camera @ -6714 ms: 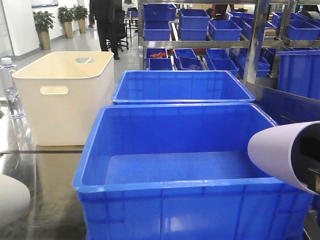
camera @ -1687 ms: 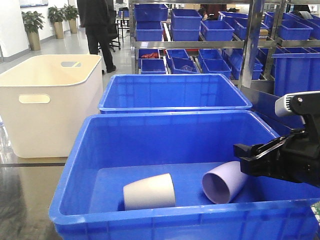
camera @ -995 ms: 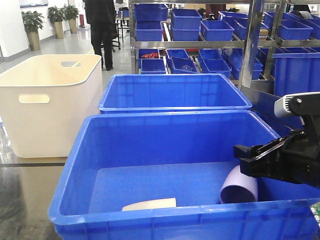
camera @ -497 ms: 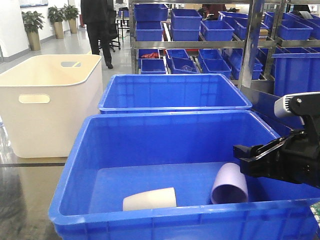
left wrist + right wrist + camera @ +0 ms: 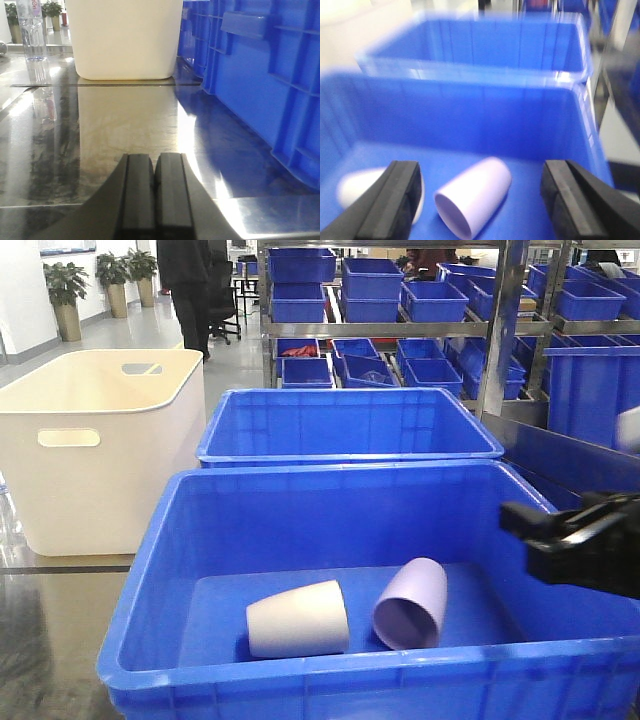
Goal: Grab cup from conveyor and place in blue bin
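A lilac cup (image 5: 410, 602) lies on its side on the floor of the near blue bin (image 5: 330, 472), mouth toward me. A cream cup (image 5: 298, 618) lies on its side just left of it. My right gripper (image 5: 530, 535) is open and empty, above the bin's right rim. In the right wrist view the lilac cup (image 5: 475, 197) lies below and between the spread fingers (image 5: 402, 190), apart from both, with the cream cup (image 5: 355, 185) at the left. My left gripper (image 5: 155, 165) is shut and empty, low over the shiny table. The conveyor is out of view.
A second blue bin (image 5: 350, 425) stands behind the near one and a cream-white tub (image 5: 100, 440) to the left. Shelves of small blue bins (image 5: 400, 300) fill the back. A person (image 5: 190, 280) stands far left. A water bottle (image 5: 31, 30) stands on the table (image 5: 125, 125).
The lilac cup has rolled left on the bin floor and turned toward the cream cup. My open right gripper has drawn back to the right. The left gripper has come down.
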